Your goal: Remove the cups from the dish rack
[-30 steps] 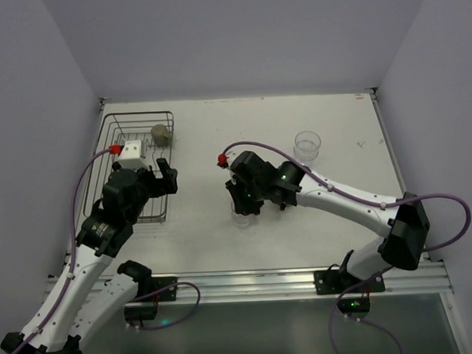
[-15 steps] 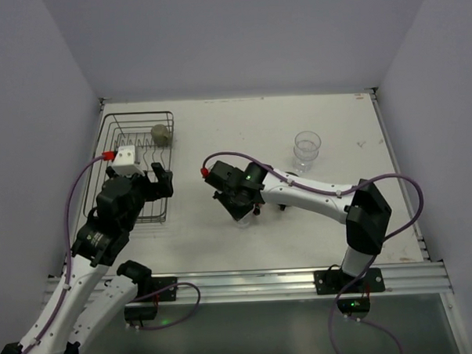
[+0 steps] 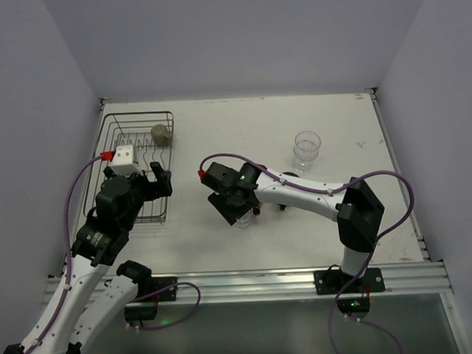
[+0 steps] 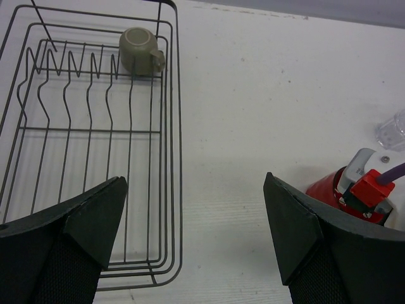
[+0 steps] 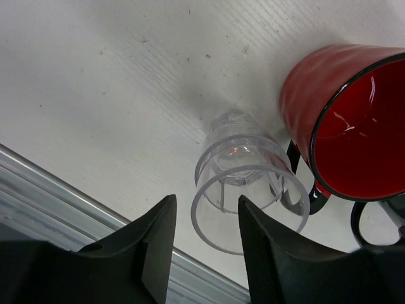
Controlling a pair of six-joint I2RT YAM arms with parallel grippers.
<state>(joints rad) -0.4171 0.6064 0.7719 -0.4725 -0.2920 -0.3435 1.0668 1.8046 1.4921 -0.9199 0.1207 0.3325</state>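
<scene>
Right wrist view: a clear tumbler (image 5: 250, 180) is seen standing upright on the bench (image 5: 95, 76), unloaded from the rack. It is set hard beside a red mug (image 5: 345, 120), though whether the two touch cannot be told. Part of a dark mug (image 5: 380, 231) is caught at the frame's lower corner. A second tumbler (image 3: 307, 146) is placed well apart, farther back on the bench. One greyish-tan cup (image 4: 140, 50) is left in the dish rack (image 4: 172, 158), at its far end beside the prongs, mouth turned down away from the camera.

Reaching down to pick the tumbler up is judged to be the step in hand. The right arm's fingers (image 5: 155, 253) are parted, with the tumbler's near wall between them and a gap shown on the outer side, so the glass is not yet pinched. The left arm's fingers (image 4: 82, 234) are spread wide over the near end of the rack, and nothing is held between them.

For the next move, a careful closing of the right arm's fingers on the tumbler is called for, since the thin, light glass could easily be tipped (and the red mug is close enough to be knocked). The tan cup could then be reached by the left arm, with the upright prongs to be avoided.
</scene>
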